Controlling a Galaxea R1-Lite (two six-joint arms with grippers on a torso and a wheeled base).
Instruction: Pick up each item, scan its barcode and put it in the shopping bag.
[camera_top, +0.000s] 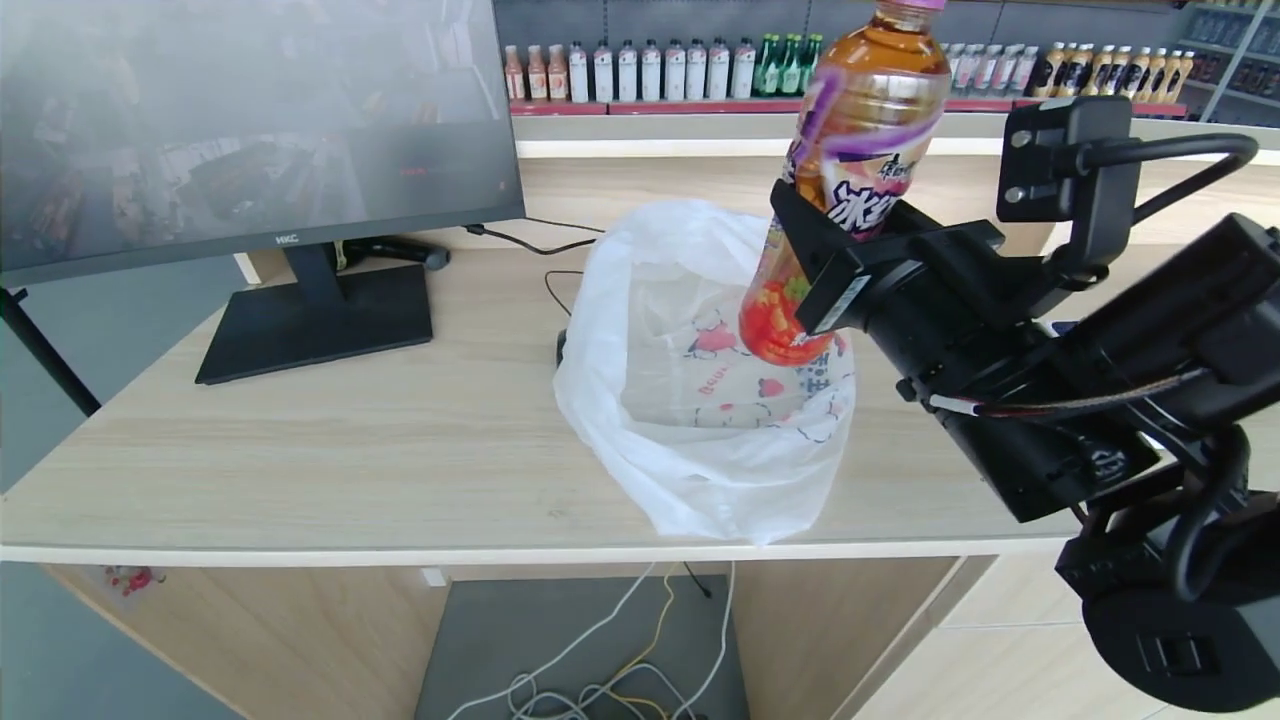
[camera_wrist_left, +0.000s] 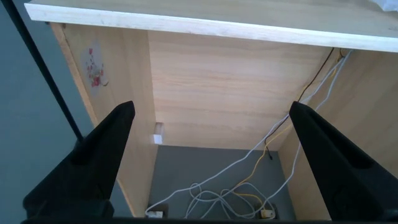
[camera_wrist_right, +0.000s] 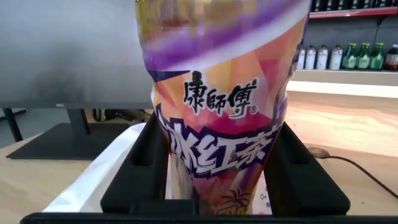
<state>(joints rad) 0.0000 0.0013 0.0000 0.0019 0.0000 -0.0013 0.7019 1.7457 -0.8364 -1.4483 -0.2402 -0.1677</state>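
One tea bottle (camera_top: 872, 110) — pinched mid-body by the right tool (camera_top: 828, 255), tilted above the shopping bag (camera_top: 700, 470) on the table (camera_top: 400, 440). Likely heavy, slick; labelled waist suits gripping. Left tool (camera_wrist_left: 211, 158) spread, empty.

Above the shopping bag (camera_top: 700, 480), we see the bottle (camera_top: 870, 90) with its cap cut by the top edge and its middle covered by the right gripper (camera_top: 812, 258). A dark object (camera_top: 561, 348) behind the shopping bag is mostly hidden.
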